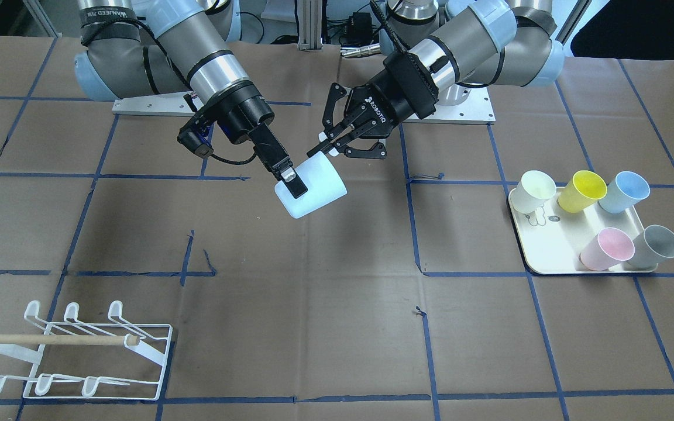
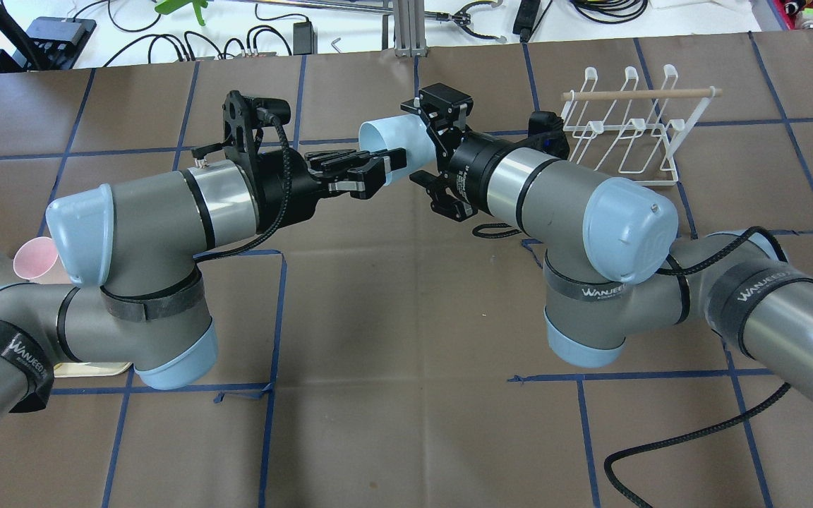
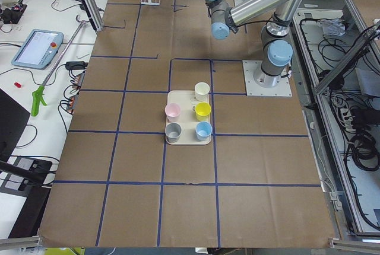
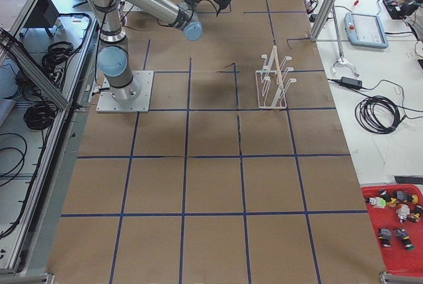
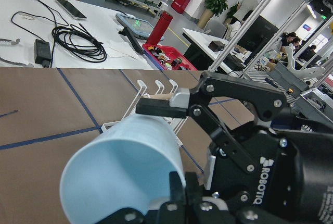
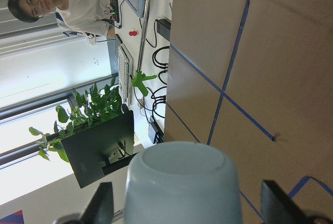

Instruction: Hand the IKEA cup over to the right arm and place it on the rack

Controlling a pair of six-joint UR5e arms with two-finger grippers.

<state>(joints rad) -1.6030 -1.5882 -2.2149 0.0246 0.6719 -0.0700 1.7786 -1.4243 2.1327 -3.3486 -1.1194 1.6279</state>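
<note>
The pale blue cup point(image 1: 313, 188) hangs tilted above the middle of the surface point(image 1: 325, 316), well apart from the rack point(image 1: 50, 338). The left pincer point(image 2: 377, 171) is clamped on its rim. The right pincer point(image 6: 187, 195) straddles its base end, jaws spread clear of it.

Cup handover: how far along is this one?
Done: the cup is off the table, pinched at its rim by the left end effector. In hand: the right end effector has its fingers on either side of the cup's base, apparently not yet closed. Left: right closes, left lets go, then the cup goes on the rack, which holds no cup.
</note>
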